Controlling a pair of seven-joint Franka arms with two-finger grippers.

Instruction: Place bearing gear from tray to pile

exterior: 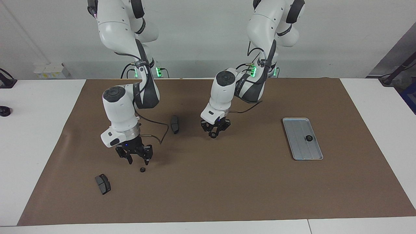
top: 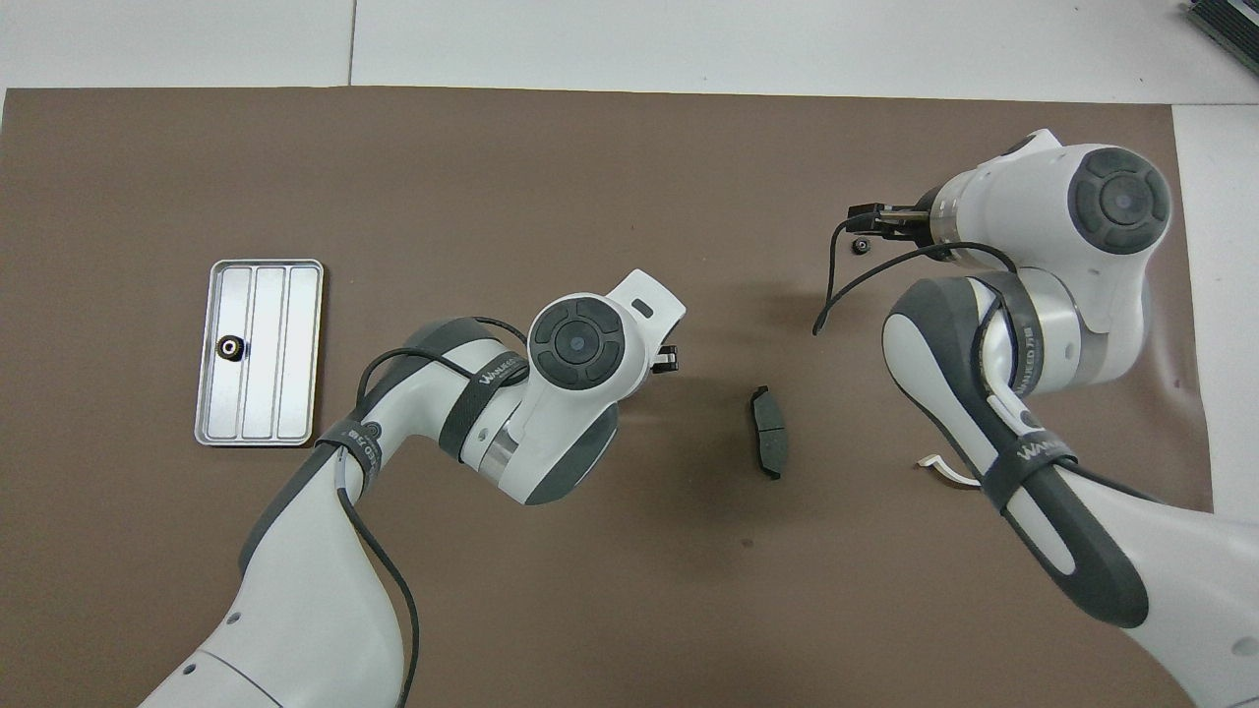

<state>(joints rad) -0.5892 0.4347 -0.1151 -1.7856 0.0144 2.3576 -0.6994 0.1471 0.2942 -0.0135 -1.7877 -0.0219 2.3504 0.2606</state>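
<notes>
The tabletop (exterior: 208,195) carries a brown mat. The tray (exterior: 294,143) lies toward the left arm's end, its long axis running from the robots' edge toward the edge farthest from them, ridges along that line. One bearing gear (exterior: 309,138) sits in it, flat, bore up, about midway along the tray, toward its outer long side. Round as it is, it has no long axis and points nowhere.

The pile is spread toward the right arm's end: one brake pad (exterior: 175,124) near the mat's middle, another brake pad (exterior: 103,184) closer to the corner, and a small black gear (exterior: 142,169) between them.

The right pincer (exterior: 138,161) hangs just over that small gear, fingers apart and clear of it. The left pincer (exterior: 213,134) hovers over bare mat, well apart from the tray; I cannot tell how its fingers stand.

Risks, as I judge them: the freed gear could roll or get nudged as the right arm lifts. The tray's gear sits among ridges, so a skewed approach might scrape metal or shift the tray.
</notes>
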